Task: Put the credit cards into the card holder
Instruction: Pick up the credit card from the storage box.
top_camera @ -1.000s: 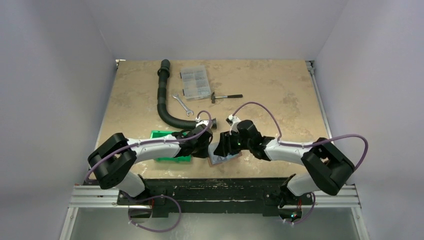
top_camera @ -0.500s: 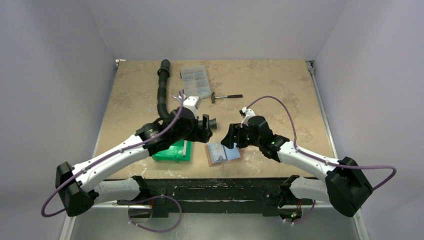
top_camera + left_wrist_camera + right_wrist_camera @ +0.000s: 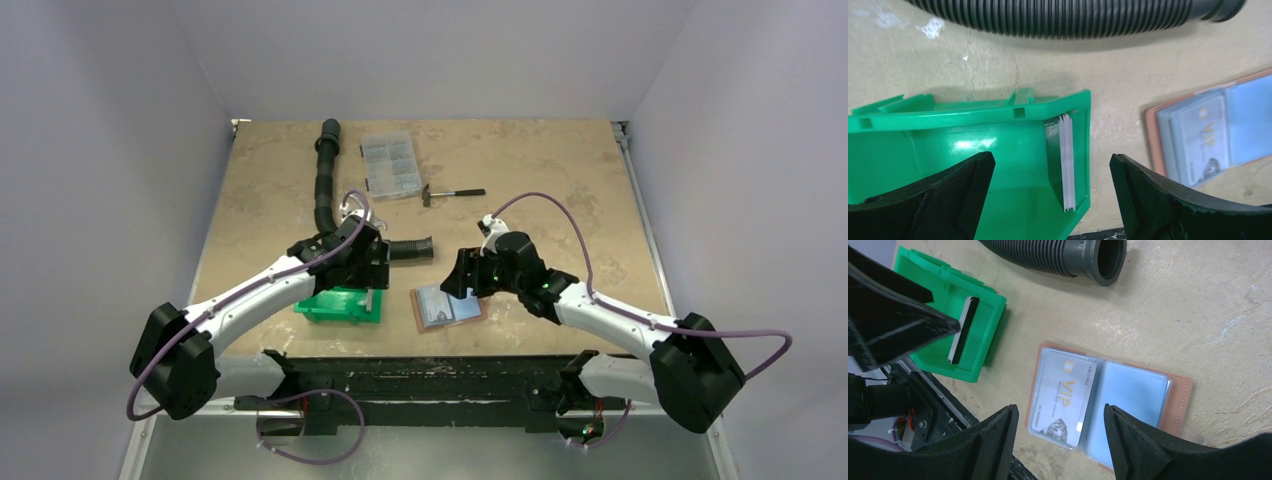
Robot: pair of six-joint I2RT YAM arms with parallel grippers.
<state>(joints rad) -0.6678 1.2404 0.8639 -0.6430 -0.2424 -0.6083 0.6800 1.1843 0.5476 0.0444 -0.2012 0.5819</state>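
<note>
Two arms reach in from the near edge of the worktop, and nearest to them lie the green bin on the left and the card holder just to its right, the two apart with bare worktop between. The card holder lies open and flat, its grey-blue pockets facing up inside a reddish-brown border – a silver card with gold lettering sits in its left half, the right half showing only the pale pocket. Inside the green bin a stack of white cards stands on edge against the right-hand wall. The left end effector hangs over that bin with its fingers spread wide and nothing between them, the card stack showing in the gap. The right end effector hovers above the open card holder, its fingers also apart and holding nothing. Just beyond, a black ribbed hose curves across the worktop, its open mouth pointing towards the right arm. Farther back lie a wrench, partly hidden behind the left arm, a small hammer, and – nearest the far edge – a clear compartment box.
</note>
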